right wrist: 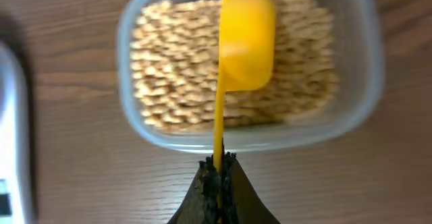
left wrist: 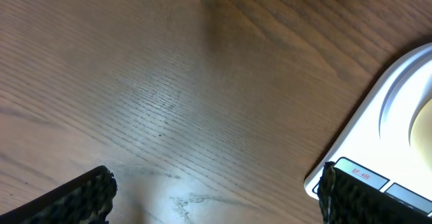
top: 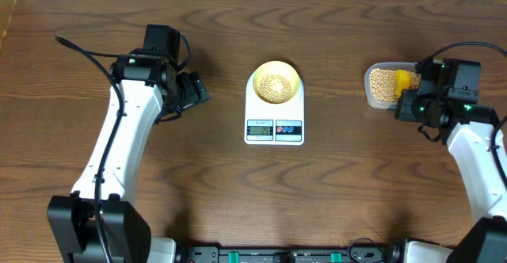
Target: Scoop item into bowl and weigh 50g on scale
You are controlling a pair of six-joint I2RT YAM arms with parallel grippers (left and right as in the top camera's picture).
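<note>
Right wrist, jaws pinching scoop (right wrist: 246,42) handle (hidden overhead), beans (right wrist: 169,75) beneath

Wood-grain table (top: 333,192): scale (top: 274,116) centre, clear tub (top: 382,85) right.

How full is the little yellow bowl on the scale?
Partly full. The bowl on the scale holds a small heap of beans in its middle, with bare yellow wall showing all around them.

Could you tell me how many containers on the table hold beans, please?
2: the pale yellow bowl on the scale at centre, and the clear tub at right, under the yellow scoop.
</note>
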